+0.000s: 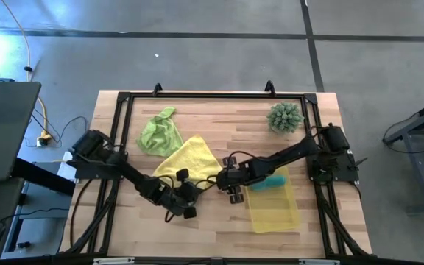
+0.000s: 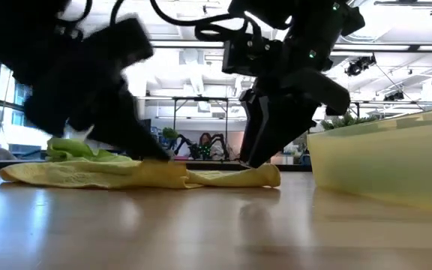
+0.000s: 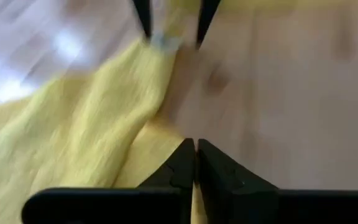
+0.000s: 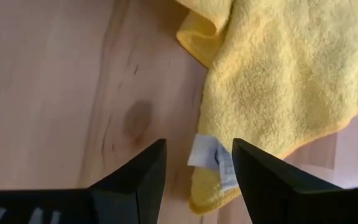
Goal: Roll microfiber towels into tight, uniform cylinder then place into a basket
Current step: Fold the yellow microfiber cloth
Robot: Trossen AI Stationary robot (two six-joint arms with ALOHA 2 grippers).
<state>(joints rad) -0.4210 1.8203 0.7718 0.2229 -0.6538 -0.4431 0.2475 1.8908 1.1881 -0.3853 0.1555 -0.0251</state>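
The yellow towel (image 1: 186,158) lies spread and rumpled on the table's middle, and its corner with a white tag (image 4: 207,155) points toward the basket. My left gripper (image 3: 195,155) is shut at the towel's near edge. My right gripper (image 4: 197,168) stands open over the tag corner, one finger on either side; I cannot tell whether it touches the cloth. The lime green towel (image 1: 159,132) lies crumpled behind the yellow one. The teal towel (image 1: 273,180) lies in the yellow basket (image 1: 278,210). My left gripper pinches the yellow towel's near edge (image 3: 165,148) between its two shut fingers, and a sliver of yellow shows between them. The fingers slant down from the table's near left side. The towel lies slack on the table; how many layers are pinched does not show.
A spiky green plant (image 1: 284,118) stands at the far right corner. A black frame (image 1: 127,99) runs around the tabletop. The basket's wall (image 2: 381,161) rises close to the right of my right gripper. Bare wood lies along the near edge.
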